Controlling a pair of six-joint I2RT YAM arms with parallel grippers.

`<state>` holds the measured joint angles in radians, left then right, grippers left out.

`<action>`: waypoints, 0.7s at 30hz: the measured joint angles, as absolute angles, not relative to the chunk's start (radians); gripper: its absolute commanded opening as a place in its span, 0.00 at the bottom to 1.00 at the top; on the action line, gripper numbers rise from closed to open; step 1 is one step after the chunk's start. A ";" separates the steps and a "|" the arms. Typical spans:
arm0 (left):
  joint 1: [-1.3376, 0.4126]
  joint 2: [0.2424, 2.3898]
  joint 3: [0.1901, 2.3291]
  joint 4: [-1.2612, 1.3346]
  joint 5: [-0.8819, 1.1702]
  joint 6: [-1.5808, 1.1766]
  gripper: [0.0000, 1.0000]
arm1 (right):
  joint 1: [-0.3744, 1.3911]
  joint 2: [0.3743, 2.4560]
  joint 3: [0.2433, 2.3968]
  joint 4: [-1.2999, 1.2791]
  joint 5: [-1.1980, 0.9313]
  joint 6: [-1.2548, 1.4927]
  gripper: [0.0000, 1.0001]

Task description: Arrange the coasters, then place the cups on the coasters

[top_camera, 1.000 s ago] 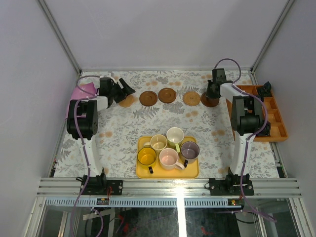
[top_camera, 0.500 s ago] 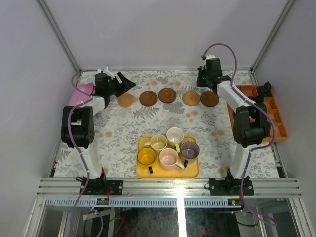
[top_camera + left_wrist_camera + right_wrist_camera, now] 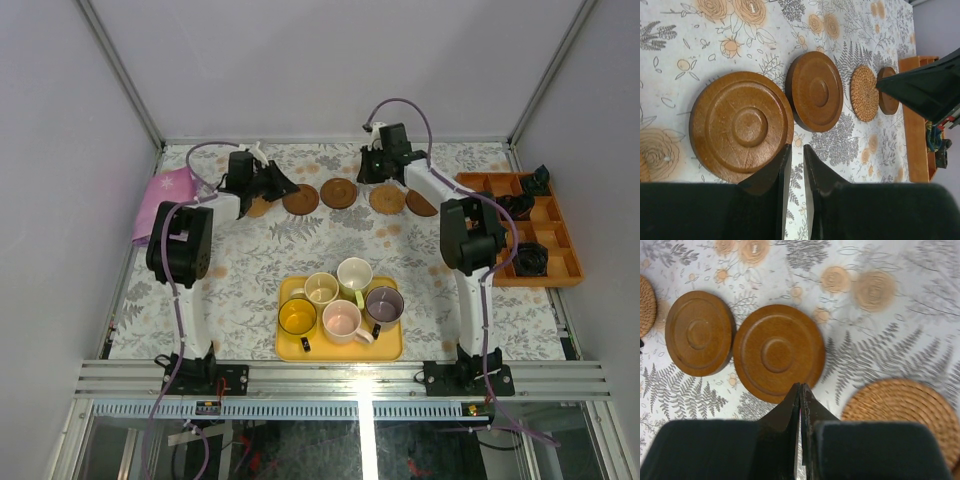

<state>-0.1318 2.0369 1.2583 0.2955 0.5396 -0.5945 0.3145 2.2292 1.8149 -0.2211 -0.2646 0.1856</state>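
Right wrist: dark coaster [image 3: 778, 353] just beyond shut, empty right tool [image 3: 800, 390] (tips together).

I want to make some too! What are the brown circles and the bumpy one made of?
The brown coasters look like smooth turned wood: faint grain and ring grooves show. The tan coaster looks woven from straw or rattan, coiled in a spiral, though the exact fibre is unclear.

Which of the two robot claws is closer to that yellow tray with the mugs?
Neither clearly: both are far behind the yellow tray, up by the coaster row. The left gripper is back-left of it, the right gripper back-right, roughly equally distant.
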 measured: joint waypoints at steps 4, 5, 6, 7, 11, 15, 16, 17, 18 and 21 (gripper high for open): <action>-0.144 2.080 1.329 0.257 0.538 -0.568 0.14 | 0.345 2.308 1.899 -0.255 -0.301 0.182 0.00; -0.146 2.087 1.342 0.252 0.538 -0.563 0.14 | 0.349 2.317 1.908 -0.258 -0.307 0.182 0.00; -0.148 2.095 1.354 0.247 0.538 -0.560 0.13 | 0.353 2.329 1.920 -0.261 -0.313 0.182 0.00; -0.150 2.103 1.365 0.243 0.538 -0.556 0.14 | 0.357 2.338 1.929 -0.262 -0.321 0.183 0.00; -0.159 2.144 1.398 0.220 0.539 -0.548 0.14 | 0.364 2.369 1.950 -0.265 -0.348 0.183 0.00; -0.167 2.188 1.418 0.191 0.540 -0.542 0.13 | 0.368 2.403 1.977 -0.276 -0.368 0.184 0.00; -0.170 2.195 1.419 0.178 0.540 -0.540 0.13 | 0.369 2.411 1.983 -0.279 -0.371 0.184 0.00; -0.173 2.200 1.419 0.167 0.540 -0.537 0.13 | 0.371 2.420 1.988 -0.281 -0.376 0.184 0.00; -0.176 2.203 1.419 0.156 0.540 -0.534 0.13 | 0.373 2.430 1.993 -0.284 -0.382 0.185 0.00; -0.182 2.208 1.420 0.138 0.539 -0.524 0.14 | 0.384 2.444 1.996 -0.288 -0.388 0.187 0.00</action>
